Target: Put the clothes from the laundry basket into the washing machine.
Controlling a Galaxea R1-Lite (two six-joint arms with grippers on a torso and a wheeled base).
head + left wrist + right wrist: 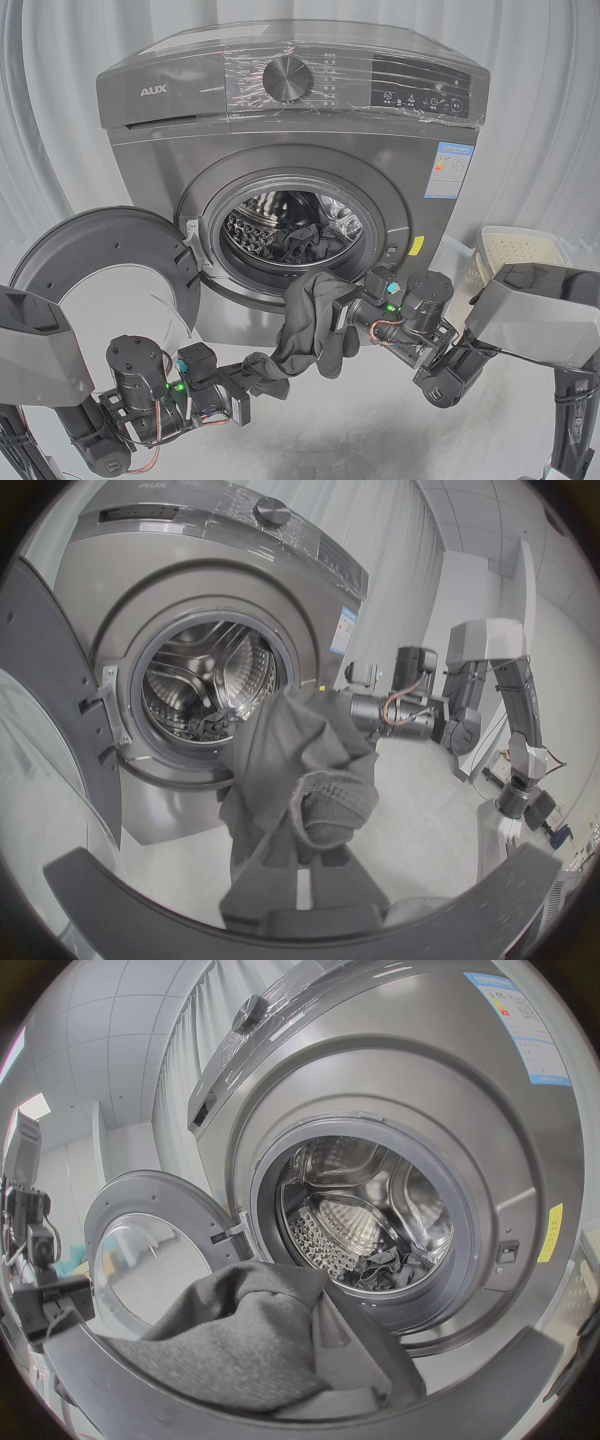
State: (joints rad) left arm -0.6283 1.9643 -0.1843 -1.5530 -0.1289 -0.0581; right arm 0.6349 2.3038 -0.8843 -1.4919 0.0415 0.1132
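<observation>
A dark grey knitted garment (312, 325) is held slung between both arms, just before the washing machine (187, 162) mouth. Its long axis rises from the left gripper (249, 373) to the right gripper (340, 312), which is nearer the ribbed steel drum (250, 231). Both pairs of jaws are clamped on the limp cloth.

White pleated curtains (550, 94) hang well behind the jaws. A smooth pale grey floor (350, 425) lies below them. High above is a tiled ceiling (106, 1022) with two lit panels (34, 1105), near a white wall (462, 605).
</observation>
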